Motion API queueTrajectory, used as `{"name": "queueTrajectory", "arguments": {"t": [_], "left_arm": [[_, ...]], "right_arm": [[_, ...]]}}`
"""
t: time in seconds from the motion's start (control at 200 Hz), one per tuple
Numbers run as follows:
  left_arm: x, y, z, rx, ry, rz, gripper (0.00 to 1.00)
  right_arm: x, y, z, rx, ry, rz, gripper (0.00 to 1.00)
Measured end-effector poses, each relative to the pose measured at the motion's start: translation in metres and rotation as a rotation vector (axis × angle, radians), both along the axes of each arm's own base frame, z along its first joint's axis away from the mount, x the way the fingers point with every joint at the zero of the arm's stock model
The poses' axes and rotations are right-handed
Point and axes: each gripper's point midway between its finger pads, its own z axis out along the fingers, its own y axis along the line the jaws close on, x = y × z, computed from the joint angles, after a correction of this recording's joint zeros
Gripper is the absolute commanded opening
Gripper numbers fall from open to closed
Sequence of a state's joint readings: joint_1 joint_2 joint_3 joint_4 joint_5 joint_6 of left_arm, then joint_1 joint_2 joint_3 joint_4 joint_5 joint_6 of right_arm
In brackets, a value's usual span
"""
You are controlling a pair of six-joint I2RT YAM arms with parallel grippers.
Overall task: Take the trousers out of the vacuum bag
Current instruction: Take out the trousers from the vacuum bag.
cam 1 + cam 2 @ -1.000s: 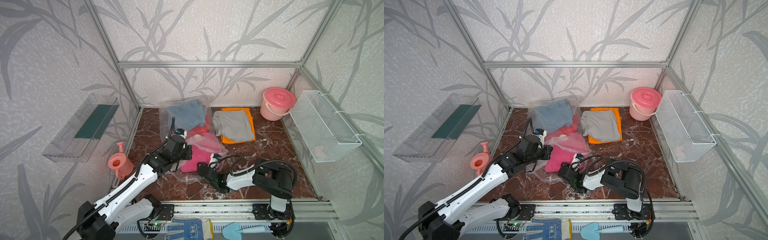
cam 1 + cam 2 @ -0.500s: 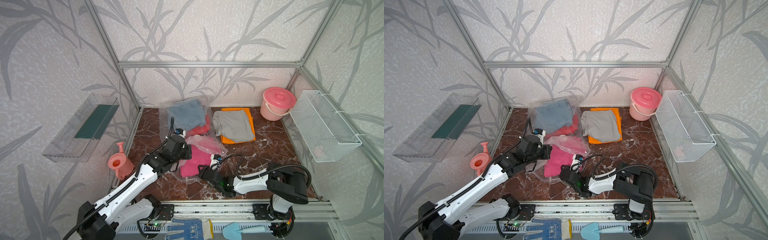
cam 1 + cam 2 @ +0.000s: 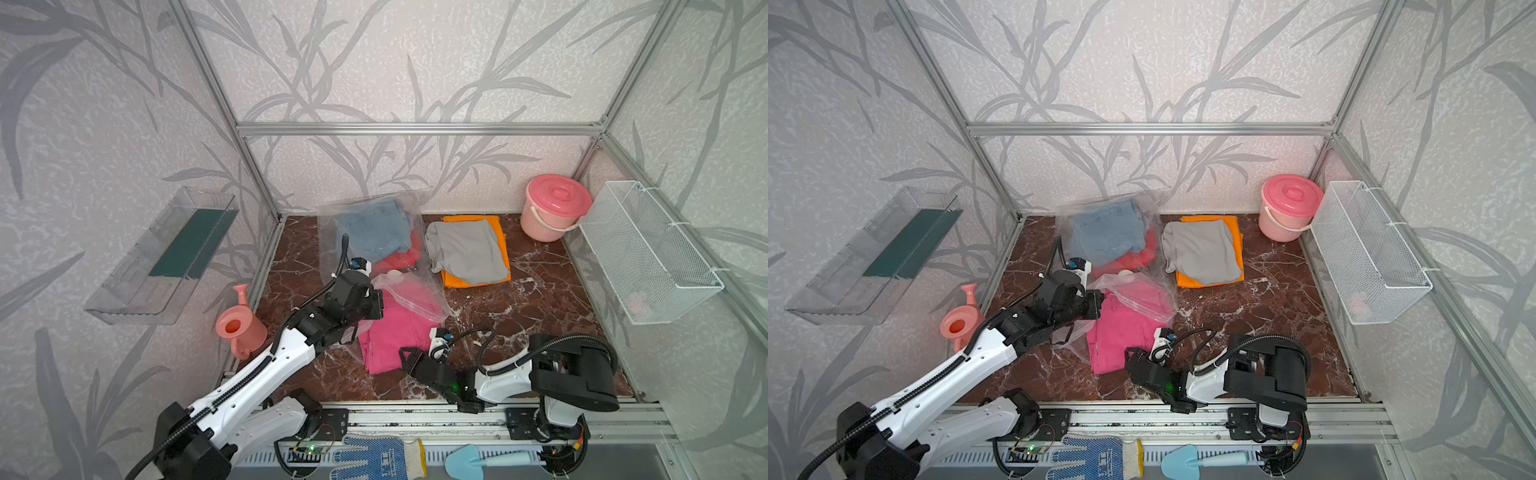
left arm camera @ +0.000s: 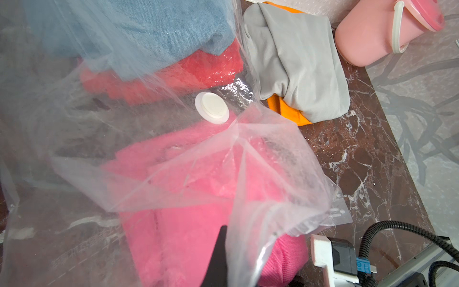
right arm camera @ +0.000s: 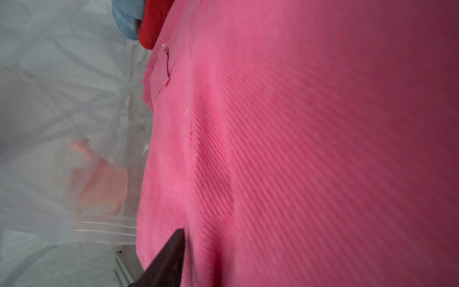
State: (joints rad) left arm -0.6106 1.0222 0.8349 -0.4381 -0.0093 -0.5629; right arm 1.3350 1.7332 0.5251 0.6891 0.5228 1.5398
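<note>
Two pairs are fully out. The grey trousers (image 3: 461, 249) lie on top of the orange trousers (image 3: 469, 218) on the counter (image 3: 540, 299), just beside the vacuum bag (image 4: 320, 206) and clear of its film.

A third pair is on its way. The hot pink trousers (image 3: 395, 340) stick out of the bag's open mouth toward the robot. Their near half is bare on the counter and their far half is under a lifted flap of plastic next to the white valve (image 4: 212, 107).

The left fingers (image 4: 218, 248) are together and seem to pinch that flap, which tents up toward them. The pinch itself sits at the edge of the left wrist view, so I say that with some caution.

The right fingers (image 5: 169, 258) are low at the near edge of the pink cloth. Only one shows in the right wrist view, so I cannot tell whether they are apart or clamped.

The denim trousers (image 3: 370, 232) and the red trousers (image 3: 399, 259) beneath them are deep inside the bag at the back. By my reckoning the job is under halfway: the pink pair needs pulling free, then those two. No lilac pair is in sight.
</note>
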Motion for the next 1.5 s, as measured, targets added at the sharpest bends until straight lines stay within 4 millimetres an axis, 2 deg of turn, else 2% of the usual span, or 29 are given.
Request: {"name": "queueTrajectory", "arguments": {"t": [0.29,0.4,0.505,0.635,0.775,0.87,1.025,1.085,1.175,1.25,1.499], "left_arm": [[0.0,0.0,-0.001,-0.004,0.006,0.006,0.0],[0.0,0.0,-0.001,-0.004,0.005,0.007,0.0],[0.0,0.001,-0.001,-0.003,0.006,0.007,0.0],[0.0,0.001,-0.001,-0.001,0.004,0.011,0.0],[0.0,0.001,-0.001,-0.001,0.003,0.013,0.0],[0.0,0.001,-0.001,-0.003,0.004,0.015,0.0],[0.001,0.001,-0.001,-0.002,0.006,0.015,0.0],[0.001,0.001,-0.001,-0.002,0.006,0.015,0.0],[0.001,0.001,-0.001,-0.001,0.006,0.015,0.0],[0.001,0.001,-0.001,-0.001,0.006,0.015,0.0],[0.001,0.002,-0.001,0.001,0.006,0.018,0.0]], "right_arm": [[0.007,0.001,0.005,0.04,-0.014,-0.015,0.65],[0.013,0.0,0.006,0.032,-0.026,-0.021,0.32],[0.022,-0.003,0.007,0.018,-0.042,-0.034,0.13],[0.024,-0.004,0.013,-0.023,-0.063,-0.017,0.06],[0.018,-0.005,0.028,-0.038,-0.08,0.013,0.05],[0.009,-0.004,0.032,-0.045,-0.077,0.031,0.05],[-0.012,-0.008,0.021,-0.06,-0.041,0.057,0.12],[-0.015,-0.013,0.013,-0.062,-0.023,0.05,0.23],[-0.017,-0.019,0.003,-0.063,0.008,0.031,0.45],[-0.017,-0.02,-0.001,-0.065,0.02,0.023,0.57],[-0.012,-0.02,0.003,-0.028,0.029,-0.031,0.73]]}}
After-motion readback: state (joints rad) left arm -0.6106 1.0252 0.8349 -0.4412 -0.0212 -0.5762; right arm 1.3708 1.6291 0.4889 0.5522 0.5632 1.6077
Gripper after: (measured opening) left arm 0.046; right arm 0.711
